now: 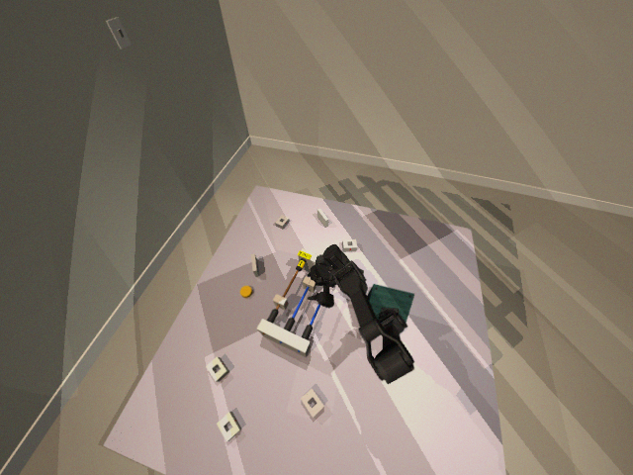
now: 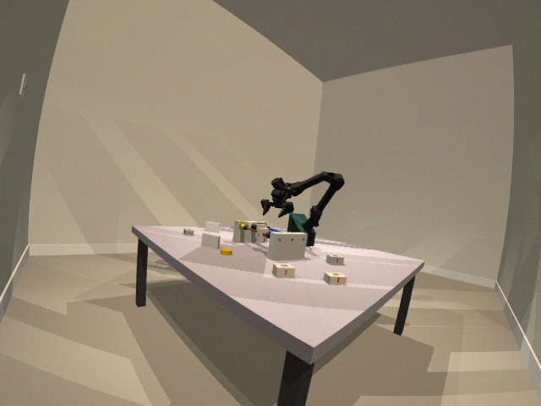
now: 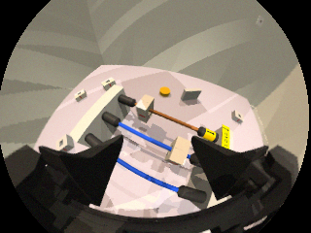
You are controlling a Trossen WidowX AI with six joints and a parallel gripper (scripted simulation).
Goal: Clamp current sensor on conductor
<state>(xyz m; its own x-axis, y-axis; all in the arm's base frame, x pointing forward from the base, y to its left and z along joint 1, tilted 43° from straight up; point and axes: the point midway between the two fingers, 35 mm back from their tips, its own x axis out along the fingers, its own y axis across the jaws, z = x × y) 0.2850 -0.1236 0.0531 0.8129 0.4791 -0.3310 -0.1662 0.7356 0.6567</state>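
Gripper (image 1: 310,286) (image 2: 272,215) (image 3: 158,139): one, fingers wide apart, higher than the brown conductor (image 1: 290,282) (image 2: 250,228) (image 3: 175,120) (yellow-banded at one end). Orange disc (image 1: 246,291) (image 2: 226,251) (image 3: 164,91): one, beyond that conductor.

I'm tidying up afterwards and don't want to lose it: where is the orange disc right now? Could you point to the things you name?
The orange disc (image 1: 246,291) (image 2: 226,251) (image 3: 165,91) lies on the table, left of the brown cable (image 1: 290,283) (image 3: 175,120) in the top view.

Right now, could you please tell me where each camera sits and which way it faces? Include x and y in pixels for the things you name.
Top: high above the table (image 1: 168,429) (image 2: 244,301), looking steeply down; arm (image 1: 364,312) (image 2: 325,177) and open gripper show.
Exterior: beyond a table corner, looking across it; arm and gripper (image 2: 277,208) (image 3: 158,139) show.
Wrist: on the arm, looking out past both fingers.
Top and wrist share the orange disc (image 1: 246,291) (image 2: 226,251) (image 3: 165,91).
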